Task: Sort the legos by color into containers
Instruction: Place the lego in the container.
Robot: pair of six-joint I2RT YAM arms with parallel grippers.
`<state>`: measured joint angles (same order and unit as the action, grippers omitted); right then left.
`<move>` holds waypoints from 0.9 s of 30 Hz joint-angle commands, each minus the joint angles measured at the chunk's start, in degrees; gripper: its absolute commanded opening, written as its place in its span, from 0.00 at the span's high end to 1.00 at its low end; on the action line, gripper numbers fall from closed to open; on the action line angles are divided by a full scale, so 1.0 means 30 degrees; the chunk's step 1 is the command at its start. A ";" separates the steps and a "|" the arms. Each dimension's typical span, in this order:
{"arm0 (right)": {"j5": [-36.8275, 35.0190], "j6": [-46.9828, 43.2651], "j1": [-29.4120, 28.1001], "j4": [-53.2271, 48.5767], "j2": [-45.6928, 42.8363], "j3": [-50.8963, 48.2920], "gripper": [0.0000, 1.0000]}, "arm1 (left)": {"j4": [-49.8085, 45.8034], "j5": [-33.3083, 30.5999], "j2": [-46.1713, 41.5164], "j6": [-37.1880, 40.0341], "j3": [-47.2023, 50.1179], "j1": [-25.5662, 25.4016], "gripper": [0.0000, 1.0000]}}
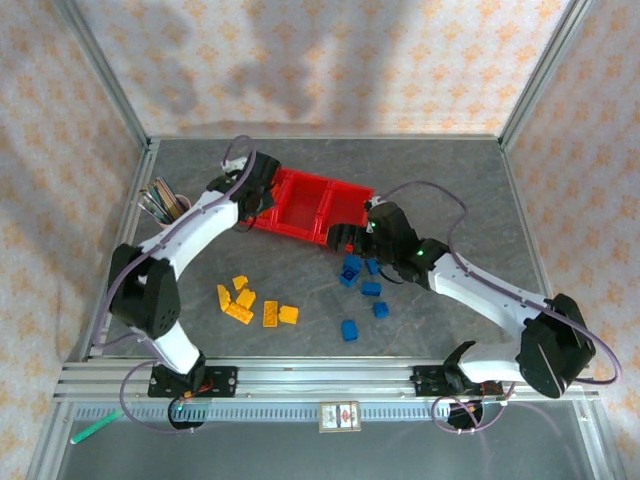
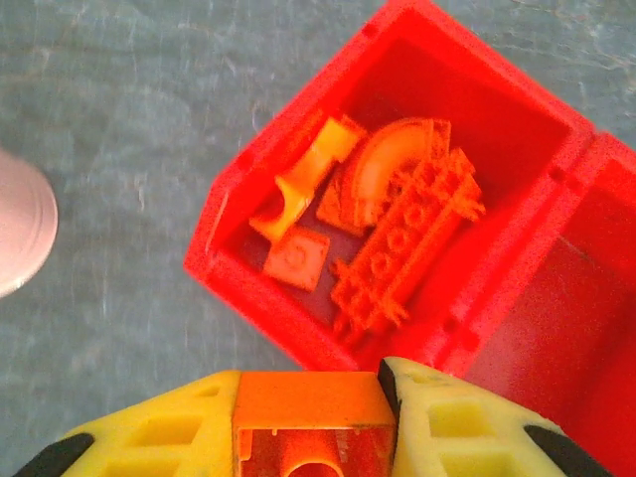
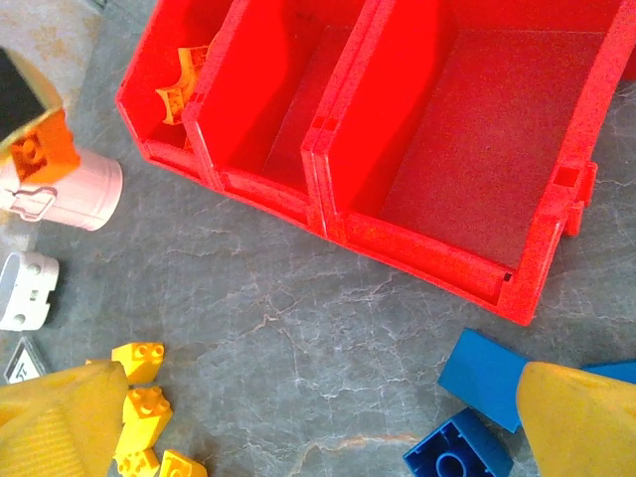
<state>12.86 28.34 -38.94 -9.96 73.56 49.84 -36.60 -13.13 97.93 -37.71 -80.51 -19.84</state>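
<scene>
A glossy orange brick, blocky and with its hollow side shown, is pinched in the left hand just at the wall of the leftmost bin of the red plastic containers. The row of bins is laid left to right, slightly slanted. Studded orange pieces are seen inside this bin. The right hand is spread wide over blue bricks on the grey tabletop.

Our left arm arches up from its base and reaches forward, and our left gripper is clamped on an orange brick between its yellow fingers. Our right arm stretches low and leftward across the table, right gripper pointing down, its fingers spread wide apart.
</scene>
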 commanded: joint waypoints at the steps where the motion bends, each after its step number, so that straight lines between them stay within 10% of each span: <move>1: -0.0859 0.0456 0.0118 0.0185 0.0263 0.0634 0.00 | 0.0831 0.0706 0.1954 0.2894 -0.2221 0.0840 0.67; 13: -0.0812 0.0560 0.0147 0.0131 0.0763 0.1178 0.00 | 0.0218 0.0745 0.6866 0.4891 -0.7294 0.1629 0.49; 27: 0.0625 -0.1176 -0.0227 -0.0800 0.0284 0.0597 0.00 | 0.0599 0.3043 0.0467 0.3526 -0.1204 0.0719 0.45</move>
<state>13.50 26.65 -38.96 -11.16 75.59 53.15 -34.79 -6.15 103.57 -25.52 -87.77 -16.01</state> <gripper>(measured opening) 0.997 0.554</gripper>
